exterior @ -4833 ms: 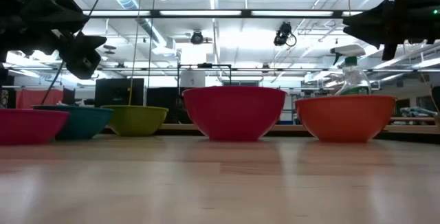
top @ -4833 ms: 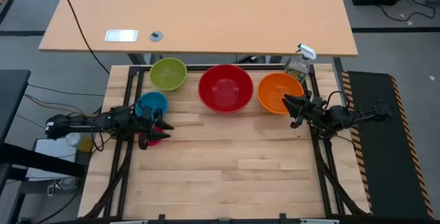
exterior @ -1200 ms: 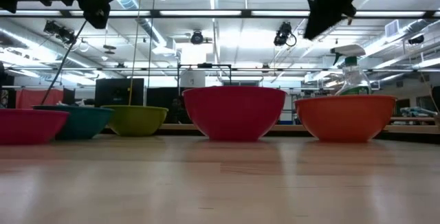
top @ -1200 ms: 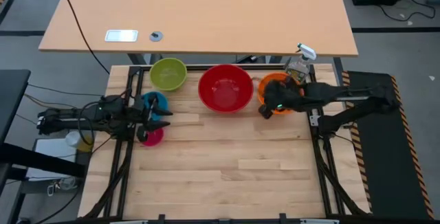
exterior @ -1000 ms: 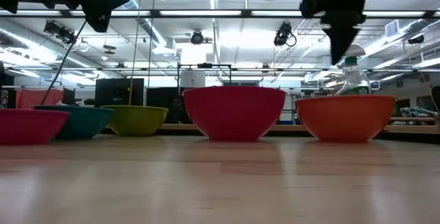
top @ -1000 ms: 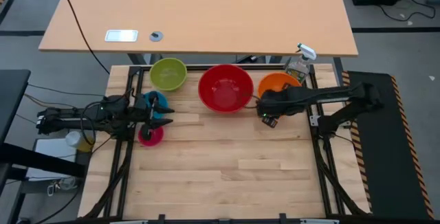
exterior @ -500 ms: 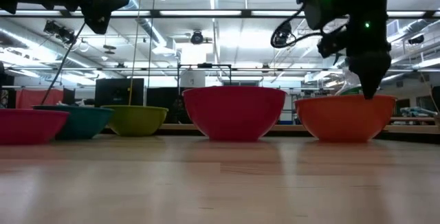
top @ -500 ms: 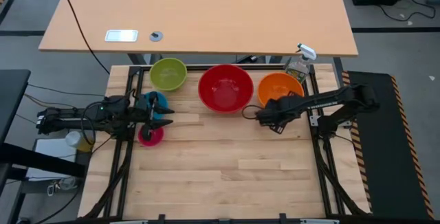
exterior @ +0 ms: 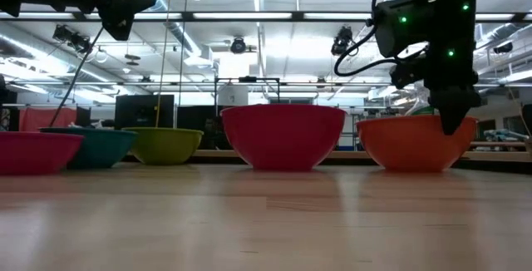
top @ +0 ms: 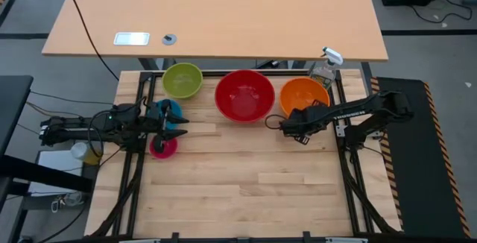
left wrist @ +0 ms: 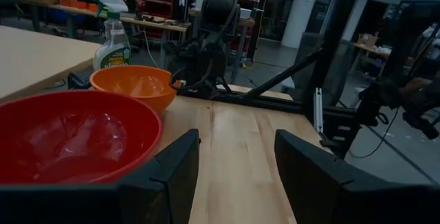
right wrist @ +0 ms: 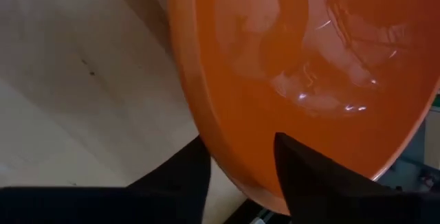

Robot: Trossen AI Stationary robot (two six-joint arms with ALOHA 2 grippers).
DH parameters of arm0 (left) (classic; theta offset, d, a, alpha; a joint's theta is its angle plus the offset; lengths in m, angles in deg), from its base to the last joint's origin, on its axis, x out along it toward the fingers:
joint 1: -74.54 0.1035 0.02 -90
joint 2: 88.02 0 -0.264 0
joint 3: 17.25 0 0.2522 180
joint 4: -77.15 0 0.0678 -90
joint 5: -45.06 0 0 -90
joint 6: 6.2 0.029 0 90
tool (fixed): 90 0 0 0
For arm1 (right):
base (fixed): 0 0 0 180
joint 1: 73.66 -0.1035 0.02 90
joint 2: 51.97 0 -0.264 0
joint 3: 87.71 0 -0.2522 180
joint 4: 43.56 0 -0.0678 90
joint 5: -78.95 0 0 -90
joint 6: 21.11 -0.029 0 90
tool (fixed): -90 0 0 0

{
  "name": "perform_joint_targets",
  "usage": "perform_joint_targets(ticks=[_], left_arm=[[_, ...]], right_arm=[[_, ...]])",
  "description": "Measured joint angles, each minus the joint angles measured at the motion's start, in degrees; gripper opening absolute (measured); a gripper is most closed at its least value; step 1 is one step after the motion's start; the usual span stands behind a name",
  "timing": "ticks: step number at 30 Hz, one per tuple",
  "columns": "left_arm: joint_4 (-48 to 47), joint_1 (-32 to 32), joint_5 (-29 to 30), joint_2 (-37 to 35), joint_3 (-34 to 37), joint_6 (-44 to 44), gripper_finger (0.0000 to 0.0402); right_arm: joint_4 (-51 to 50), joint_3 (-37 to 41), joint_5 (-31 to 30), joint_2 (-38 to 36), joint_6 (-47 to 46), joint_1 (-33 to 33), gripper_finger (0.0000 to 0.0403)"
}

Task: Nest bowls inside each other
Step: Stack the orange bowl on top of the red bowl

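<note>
Several bowls stand upright on the wooden table: green (top: 182, 80), red (top: 244, 95) and orange (top: 305, 94) along the far edge, blue (top: 164, 111) and pink (top: 164, 147) at the left. My right gripper (top: 289, 124) is tipped steeply down at the orange bowl's near rim. In the right wrist view it (right wrist: 240, 148) is open, with one finger inside the orange bowl (right wrist: 309, 59) and one outside. My left gripper (top: 179, 129) hangs open and level above the blue and pink bowls, holding nothing. My right gripper straddles the orange bowl's near rim (right wrist: 213, 148) from above, slanting down, one finger (right wrist: 302, 176) inside the bowl and one (right wrist: 179, 179) outside. I cannot tell whether either finger touches the wall. The bowl sits flat on the table.
A spray bottle (top: 324, 68) stands just beyond the orange bowl at the table's far right corner. The red bowl is close to the left of the orange one. The table's near half (top: 246, 183) is bare wood. A larger desk (top: 223, 19) lies beyond the far edge.
My right gripper has come down from high above the table to the orange bowl's rim, tipping more steeply downward. The bowls have stayed where they were.
</note>
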Motion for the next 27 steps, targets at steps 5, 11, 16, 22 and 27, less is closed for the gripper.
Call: perform_joint_targets(ticks=[5,11,16,22,27], left_arm=[[-0.02,0.00,0.00,0.00,0.02,0.34,0.0192],[-0.02,0.00,0.00,0.00,0.02,0.34,0.0192],[0.00,0.00,-0.01,0.00,0.02,0.35,0.0192],[0.02,0.00,-0.02,0.00,0.02,0.40,0.0192],[0.00,0.00,-0.02,0.02,0.02,0.26,0.0192]], right_arm=[[-0.09,0.00,1.85,0.00,0.58,0.00,0.0095],[-1.79,0.00,4.99,0.00,-0.19,-0.01,0.0028],[-6.93,-1.95,7.26,-0.07,-2.44,-1.82,0.0024],[-11.43,-8.49,7.03,0.02,-3.79,-5.30,0.0030],[-14.83,-17.78,3.80,0.02,-6.72,-8.24,0.0030]])
